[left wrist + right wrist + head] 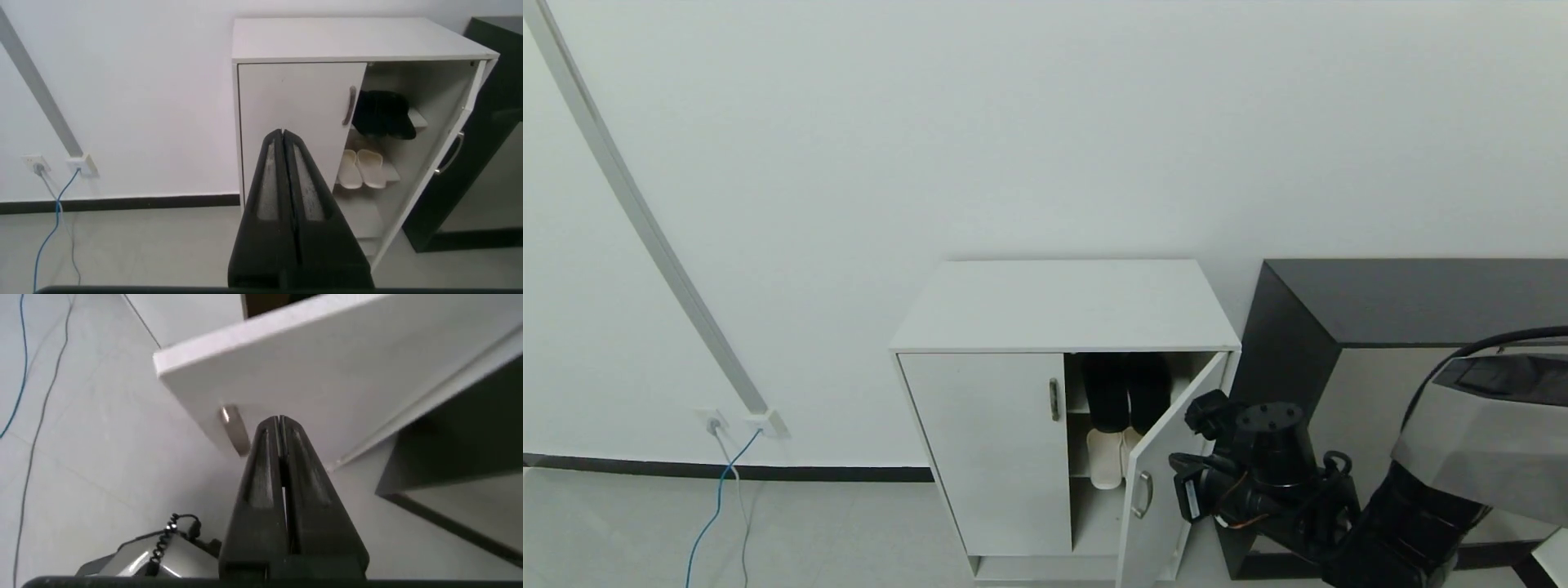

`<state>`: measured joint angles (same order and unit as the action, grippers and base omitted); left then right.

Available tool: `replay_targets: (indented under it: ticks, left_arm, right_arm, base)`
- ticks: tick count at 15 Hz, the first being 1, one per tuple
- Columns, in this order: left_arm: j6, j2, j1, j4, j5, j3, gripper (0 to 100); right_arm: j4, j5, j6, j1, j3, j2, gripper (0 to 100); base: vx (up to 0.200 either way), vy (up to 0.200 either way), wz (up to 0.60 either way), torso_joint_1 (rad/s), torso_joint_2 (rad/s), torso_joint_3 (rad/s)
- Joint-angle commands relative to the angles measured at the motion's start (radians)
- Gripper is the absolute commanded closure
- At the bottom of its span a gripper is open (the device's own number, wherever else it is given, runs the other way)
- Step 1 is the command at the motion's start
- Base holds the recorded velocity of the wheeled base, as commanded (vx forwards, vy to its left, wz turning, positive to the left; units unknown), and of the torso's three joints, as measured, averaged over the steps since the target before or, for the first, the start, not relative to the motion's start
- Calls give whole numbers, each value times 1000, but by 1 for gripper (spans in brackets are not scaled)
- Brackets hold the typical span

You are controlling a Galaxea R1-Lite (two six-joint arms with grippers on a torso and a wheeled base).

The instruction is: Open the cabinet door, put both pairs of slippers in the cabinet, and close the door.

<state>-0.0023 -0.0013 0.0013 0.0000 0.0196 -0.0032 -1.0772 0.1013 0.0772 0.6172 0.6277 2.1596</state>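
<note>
A plain matte white wall [931,147] filled the upper half of the head view, with smooth pale floor [833,531] along the bottom left. At lower centre stood the boxy white cabinet [1062,306], flat-topped and smooth-faced. A glossy black unit [1405,298] stood just beside it at the right. The cabinet's left door [984,441] was closed, and the right door [1168,457] stood swung partway out. Inside, black slippers [1125,388] lay on the upper shelf and white slippers [1107,457] on the shelf below. The right hand [280,420] had its two dark tapered fingers pressed together and held nothing. It was close by the right door's outer face, near the slim metal handle [234,429]; whether it touched the door could not be told. The left hand [283,132] was likewise pressed together and empty, well back from the cabinet front. A grey conduit [645,220] ran diagonally down the wall at left to a socket [712,422], and a blue cable [719,490] trailed below it.
</note>
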Motion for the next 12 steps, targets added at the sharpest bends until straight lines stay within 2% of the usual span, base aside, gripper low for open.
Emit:
replay_targets:
  ticks: [1,8,12]
  left_arm:
    - [-1,1,0,-2,0,0,100]
    - [-1,1,0,0,0,0,100]
    - [-1,1,0,0,0,0,100]
  right_arm:
    - [2,-2,1,-4,78,86,100]
    - [8,-2,3,-54,288,221,100]
    - [68,-2,3,-79,406,270,100]
  base:
    - [0,0,0,0,0,0]
    - [0,0,0,0,0,0]
    - [0,0,0,0,0,0]
